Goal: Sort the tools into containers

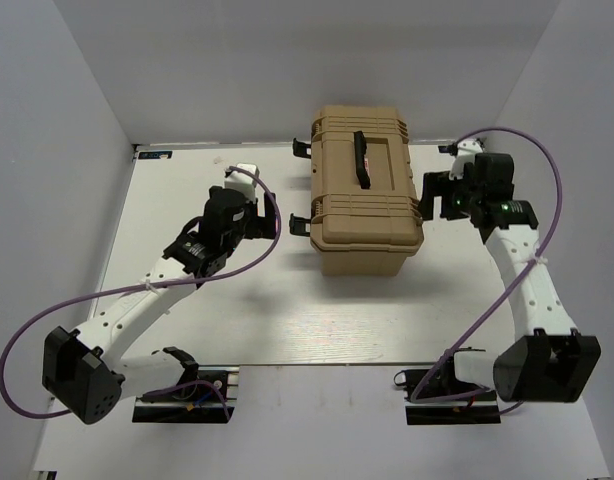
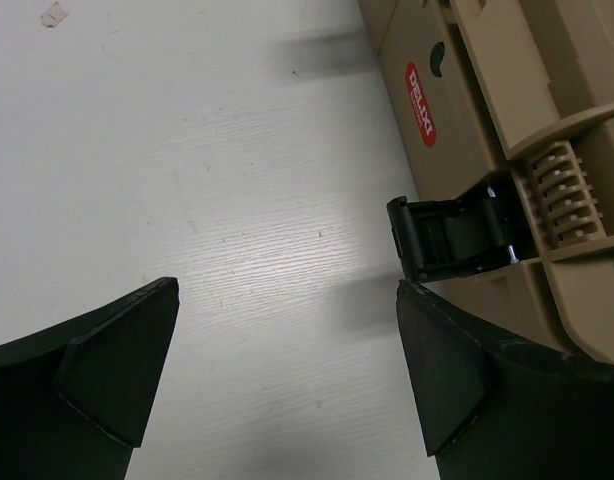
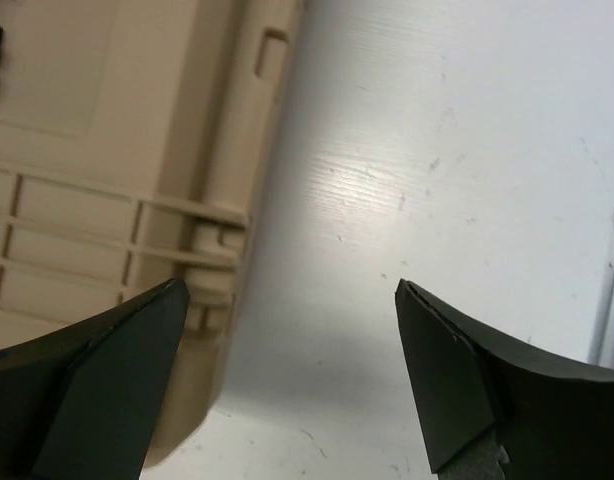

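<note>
Although the tan toolbox (image 1: 367, 190) sits in the upper middle of the table (image 1: 317, 320), its lid is down, so its contents are hidden, and I cannot tell where the tools lie or which way they point. Its long axis, like its black handle (image 1: 362, 158), runs up and down the overhead frame. The left gripper (image 2: 287, 300) is spread wide and empty just left of the box, near a black latch (image 2: 452, 235) (flipped outward). The right gripper (image 3: 292, 290), likewise wide and empty, hangs beside the box's right side.
</note>
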You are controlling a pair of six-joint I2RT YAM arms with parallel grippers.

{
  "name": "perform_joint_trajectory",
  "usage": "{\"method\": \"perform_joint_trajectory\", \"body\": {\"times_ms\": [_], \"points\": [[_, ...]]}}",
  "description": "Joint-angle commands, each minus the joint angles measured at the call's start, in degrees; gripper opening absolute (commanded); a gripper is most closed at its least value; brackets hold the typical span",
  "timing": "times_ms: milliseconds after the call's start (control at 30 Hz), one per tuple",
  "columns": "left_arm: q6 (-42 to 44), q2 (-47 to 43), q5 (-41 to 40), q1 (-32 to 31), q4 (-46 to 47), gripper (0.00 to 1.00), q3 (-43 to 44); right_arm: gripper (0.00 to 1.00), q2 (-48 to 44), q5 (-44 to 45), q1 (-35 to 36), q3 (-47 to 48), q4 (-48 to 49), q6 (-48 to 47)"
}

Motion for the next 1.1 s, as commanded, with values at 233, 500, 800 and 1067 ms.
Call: {"method": "perform_joint_trajectory", "body": {"times_ms": [233, 500, 800, 1067], "points": [[0.94, 1.07, 2.49, 0.8, -0.54, 1.0, 0.94, 0.9, -8.96, 9.88, -0.66, -12.16, 2.3, -0.02], [1.46, 1.07, 2.49, 0.8, -0.54, 1.0, 0.94, 0.9, -9.58, 14.64, -1.09, -17.26, 2.74, 1.92], [1.46, 2.12, 2.49, 0.8, -0.54, 1.0, 0.94, 0.9, -18.01, 15.87, -1.36, -22.97, 6.34, 1.39], [1.46, 2.12, 2.49, 0.8, -0.54, 1.0, 0.94, 0.9, -19.95, 16.41, -1.45, -25.17, 5.81, 1.39]]}}
